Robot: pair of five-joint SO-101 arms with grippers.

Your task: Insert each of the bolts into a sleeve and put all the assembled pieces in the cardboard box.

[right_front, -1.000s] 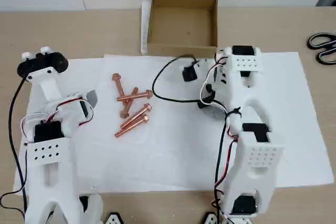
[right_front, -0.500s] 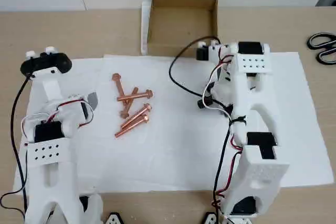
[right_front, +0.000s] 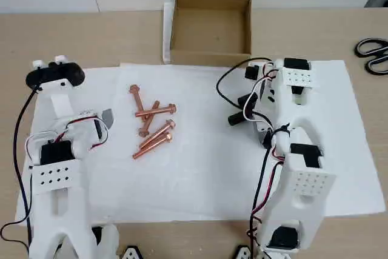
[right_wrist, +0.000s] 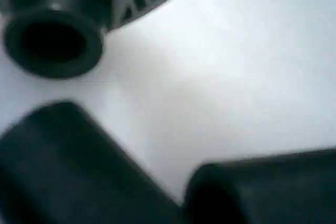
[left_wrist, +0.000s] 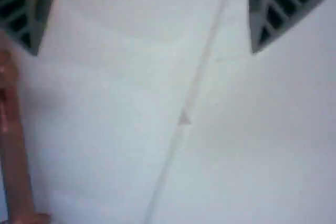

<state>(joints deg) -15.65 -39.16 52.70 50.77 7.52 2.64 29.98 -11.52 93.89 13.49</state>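
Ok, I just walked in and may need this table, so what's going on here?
The copper bolts lie loose on the white sheet, none in a sleeve yet. The left gripper, open and empty, is near them. The right arm is low over the black sleeves. The cardboard box beyond the sheet has no pieces in it.

Our left gripper (left_wrist: 143, 51) hangs, jaws spread, over the white sheet (left_wrist: 236, 145); a copper bolt (left_wrist: 13, 150) lies just beside one jaw.

bolt (left_wrist: 11, 145) cut by the left wrist view's edge, blurred; black sleeves (right_wrist: 55, 65) blurred, two cut off; scissors (right_front: 373, 54) cropped
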